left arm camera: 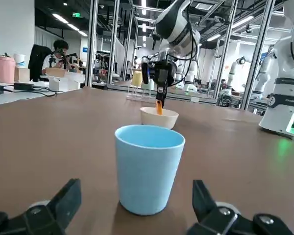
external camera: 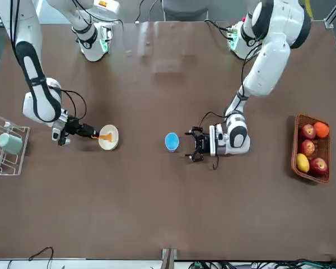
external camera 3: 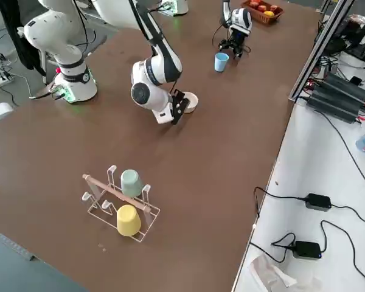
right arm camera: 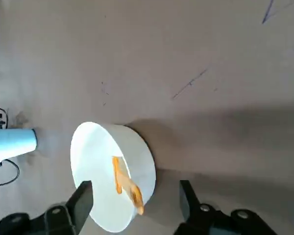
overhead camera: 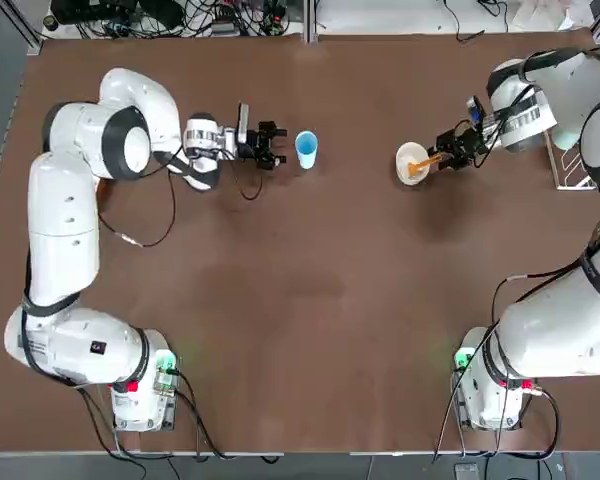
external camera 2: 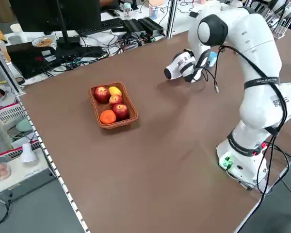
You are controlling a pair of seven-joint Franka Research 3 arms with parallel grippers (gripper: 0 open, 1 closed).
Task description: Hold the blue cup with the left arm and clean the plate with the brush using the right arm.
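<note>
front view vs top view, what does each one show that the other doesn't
Only the front view shows the woven basket of fruit and the wire rack with a pale teal cup.

Only the top view shows a thin sliver of white rack at its right edge, with no cups visible.

Both show the small light-blue plastic cup, the cream-white round plate with the orange-handled brush, and the left gripper, jaws open beside the cup.

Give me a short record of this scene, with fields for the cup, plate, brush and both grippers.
blue cup: upright on the table, not held
plate: on the table, apart from the cup
brush: orange handle, lying in the plate
left gripper: open, level with the cup, fingers just short of it, not touching
right gripper: open, at the plate over the brush
</note>
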